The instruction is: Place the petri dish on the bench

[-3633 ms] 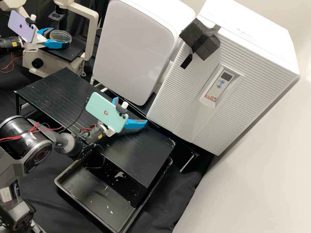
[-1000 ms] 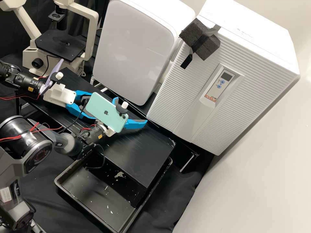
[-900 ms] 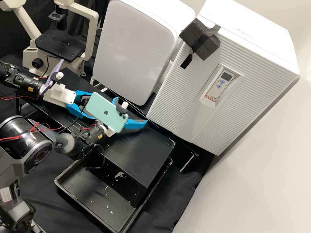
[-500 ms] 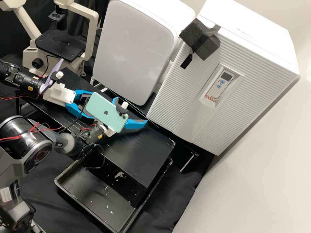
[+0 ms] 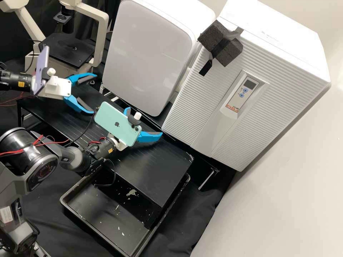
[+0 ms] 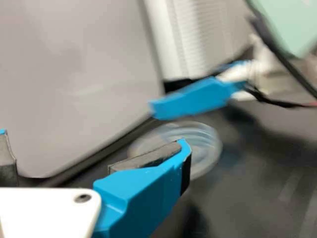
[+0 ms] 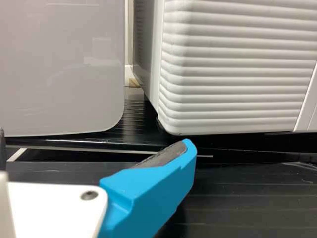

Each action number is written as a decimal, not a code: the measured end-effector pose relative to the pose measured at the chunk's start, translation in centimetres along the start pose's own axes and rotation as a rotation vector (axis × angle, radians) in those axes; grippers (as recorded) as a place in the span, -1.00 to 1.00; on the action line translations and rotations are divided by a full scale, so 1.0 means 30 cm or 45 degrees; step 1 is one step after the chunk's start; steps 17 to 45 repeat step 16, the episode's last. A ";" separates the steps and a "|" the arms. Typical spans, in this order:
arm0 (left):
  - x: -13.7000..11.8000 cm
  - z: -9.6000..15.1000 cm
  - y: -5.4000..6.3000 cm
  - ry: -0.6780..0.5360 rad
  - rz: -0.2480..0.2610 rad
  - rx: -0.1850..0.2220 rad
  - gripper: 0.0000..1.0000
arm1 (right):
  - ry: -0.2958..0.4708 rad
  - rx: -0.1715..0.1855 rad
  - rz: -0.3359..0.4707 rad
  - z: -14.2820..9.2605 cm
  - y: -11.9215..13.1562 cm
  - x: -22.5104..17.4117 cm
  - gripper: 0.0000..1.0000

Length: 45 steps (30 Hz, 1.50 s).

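My left gripper [image 5: 94,93], below the purple phone, stands open with nothing between its fingers over the far left of the black bench [image 5: 157,175] in the high view. The clear round petri dish [image 6: 205,144] lies flat on the bench in the left wrist view, partly covered by one finger of my left gripper [image 6: 94,144]. Close by the dish there, a blue finger of the other arm appears. My right gripper [image 5: 144,121] is open above the middle of the bench, partly behind the mint phone. Its own wrist view shows the right gripper [image 7: 94,139] empty.
A microscope [image 5: 68,48] stands at the far left. Two white cabinets [image 5: 150,53] line the bench's back edge, the ribbed one [image 5: 200,103] further right. A black tray [image 5: 107,217] sits below the bench's front. A cable hangs beside the mint phone [image 5: 117,124].
Over the last half second my left gripper has drawn back up and left, away from the mint phone, its fingers spread wider. It held the dish at the microscope earlier. The right arm has stayed still.
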 end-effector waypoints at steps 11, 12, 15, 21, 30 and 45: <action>-0.136 -0.062 0.004 0.078 0.177 -0.134 1.00 | 0.000 0.000 0.000 0.000 0.000 0.000 1.00; -0.145 -0.068 -0.002 0.085 0.198 -0.130 1.00 | 0.000 0.000 0.000 0.000 0.000 0.000 1.00; -0.161 -0.098 -0.017 0.154 0.280 -0.165 1.00 | 0.000 0.000 0.000 0.000 0.000 0.000 1.00; -0.164 -0.110 -0.025 0.192 0.288 -0.174 1.00 | 0.000 0.000 0.000 0.000 0.000 0.000 1.00; -0.164 -0.110 -0.025 0.192 0.288 -0.174 1.00 | 0.000 0.000 0.000 0.000 0.000 0.000 1.00; -0.164 -0.110 -0.025 0.192 0.288 -0.174 1.00 | 0.000 0.000 0.000 0.000 0.000 0.000 1.00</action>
